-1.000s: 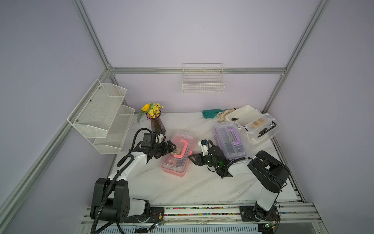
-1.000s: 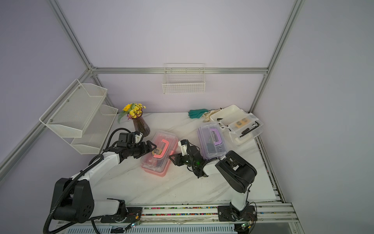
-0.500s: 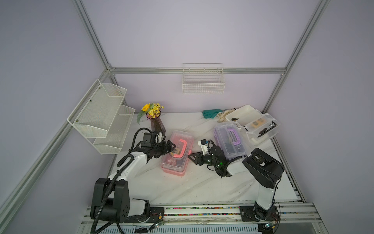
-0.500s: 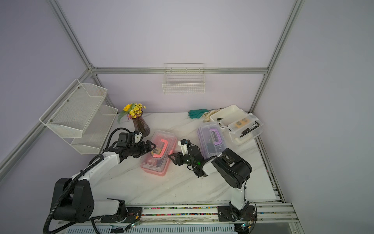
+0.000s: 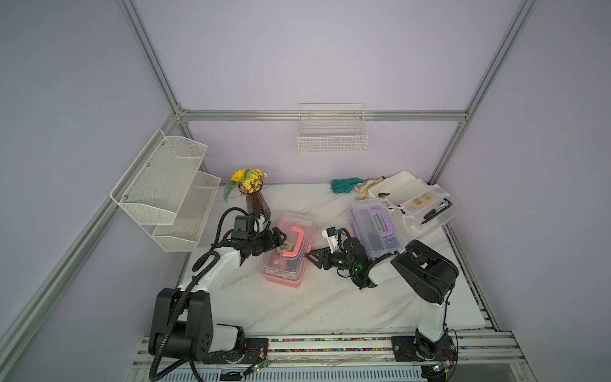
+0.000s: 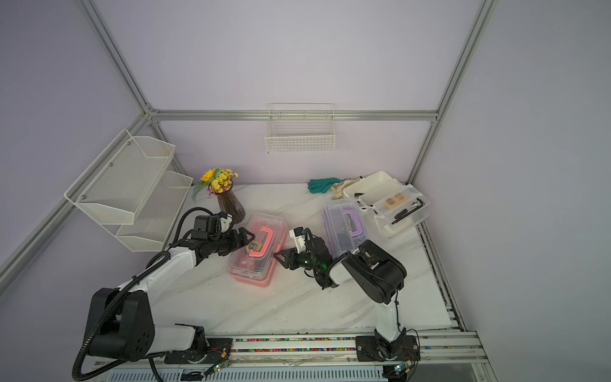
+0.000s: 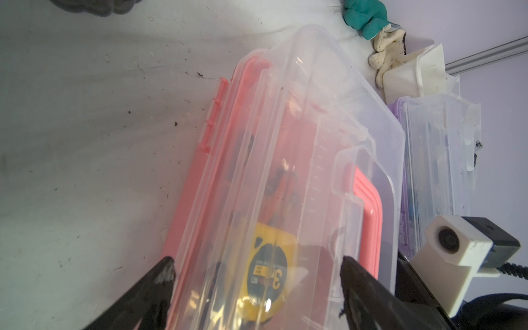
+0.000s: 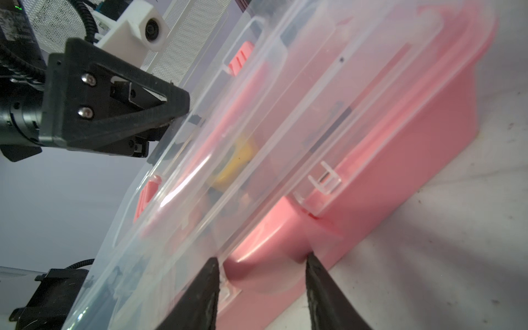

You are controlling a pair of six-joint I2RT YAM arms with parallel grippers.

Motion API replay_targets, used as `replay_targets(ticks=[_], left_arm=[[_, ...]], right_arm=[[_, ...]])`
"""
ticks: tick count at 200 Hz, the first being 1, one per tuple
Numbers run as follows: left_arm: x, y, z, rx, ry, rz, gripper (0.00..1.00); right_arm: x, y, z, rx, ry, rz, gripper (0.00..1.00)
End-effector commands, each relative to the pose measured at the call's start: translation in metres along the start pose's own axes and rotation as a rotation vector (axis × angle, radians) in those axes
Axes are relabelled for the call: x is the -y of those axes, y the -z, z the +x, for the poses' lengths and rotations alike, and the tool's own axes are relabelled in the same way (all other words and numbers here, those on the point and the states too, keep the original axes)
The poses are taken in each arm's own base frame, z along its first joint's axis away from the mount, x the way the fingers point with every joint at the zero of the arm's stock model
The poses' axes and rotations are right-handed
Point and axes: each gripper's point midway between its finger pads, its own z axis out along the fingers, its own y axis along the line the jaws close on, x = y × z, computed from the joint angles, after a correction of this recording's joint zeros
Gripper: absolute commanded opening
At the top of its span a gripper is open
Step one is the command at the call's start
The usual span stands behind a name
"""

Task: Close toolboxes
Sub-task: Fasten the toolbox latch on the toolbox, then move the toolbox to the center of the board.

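Note:
The pink toolbox point(image 5: 287, 251) point(image 6: 258, 251) lies mid-table with its clear lid down and its pink handle flat on top. My left gripper point(image 5: 279, 238) point(image 7: 257, 263) is open wide over the box's left side, one finger beside the hinge edge and the other on the lid near the handle. My right gripper point(image 5: 309, 256) point(image 8: 261, 257) is at the box's right side, part open around the pink latch bulge. The purple toolbox point(image 5: 375, 228) sits closed to the right. The white toolbox point(image 5: 393, 185) stands open at the back right, tools in its clear lid point(image 5: 426, 205).
A vase of yellow flowers point(image 5: 254, 198) stands just behind my left arm. Green and white gloves point(image 5: 345, 184) lie by the back wall. A two-tier mesh shelf point(image 5: 165, 188) hangs on the left wall and a wire basket point(image 5: 332, 132) on the back wall.
My right arm's elbow has shifted a little while its gripper stays at the pink toolbox's right edge. The left gripper has hardly moved.

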Motion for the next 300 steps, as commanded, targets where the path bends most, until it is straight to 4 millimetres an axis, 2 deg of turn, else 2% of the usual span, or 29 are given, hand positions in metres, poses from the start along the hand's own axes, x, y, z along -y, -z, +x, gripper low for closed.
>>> replay_targets(ticks=[1, 29, 49, 71, 96, 118, 147, 167, 193, 217, 255, 278, 300], left_arm=[[-0.009, -0.008, 0.054, -0.19, 0.038, -0.024, 0.91], [-0.005, -0.002, 0.045, -0.151, 0.032, -0.028, 0.94], [-0.002, 0.003, 0.045, -0.156, 0.03, -0.024, 0.95], [-0.007, 0.012, 0.048, -0.168, 0.015, -0.071, 0.96], [-0.005, 0.023, 0.043, -0.141, 0.018, -0.071, 0.98], [0.002, 0.033, 0.038, -0.126, 0.015, -0.054, 1.0], [0.007, 0.035, 0.046, -0.154, 0.005, -0.019, 0.97], [0.005, 0.034, 0.056, -0.178, 0.016, -0.014, 0.94], [0.008, 0.035, 0.056, -0.16, 0.009, -0.007, 0.88], [0.014, 0.033, 0.053, -0.132, 0.006, 0.02, 0.8], [0.021, 0.018, 0.046, -0.096, 0.011, 0.06, 0.75], [0.028, 0.003, 0.034, -0.063, 0.029, 0.102, 0.75], [0.038, -0.01, 0.016, -0.01, 0.027, 0.137, 0.74]], right_arm=[[-0.027, -0.004, -0.007, 0.004, 0.067, -0.059, 0.49], [-0.019, 0.006, -0.015, 0.005, 0.114, 0.049, 0.49], [-0.019, 0.014, -0.021, -0.01, 0.133, 0.108, 0.5], [-0.015, 0.03, -0.026, -0.004, 0.118, 0.197, 0.5], [-0.02, 0.039, -0.034, -0.021, 0.089, 0.249, 0.51], [-0.017, 0.035, -0.046, -0.042, 0.024, 0.343, 0.51], [-0.037, 0.027, -0.057, 0.025, -0.031, 0.287, 0.52], [-0.041, 0.012, -0.051, 0.005, -0.059, 0.281, 0.52], [-0.05, -0.007, -0.042, -0.01, -0.051, 0.263, 0.48], [-0.038, -0.015, -0.037, -0.024, -0.086, 0.316, 0.46], [-0.026, -0.017, -0.033, -0.017, -0.118, 0.36, 0.42], [-0.019, -0.021, -0.044, 0.015, -0.1, 0.392, 0.4], [-0.001, -0.022, -0.06, 0.046, -0.101, 0.415, 0.39]])
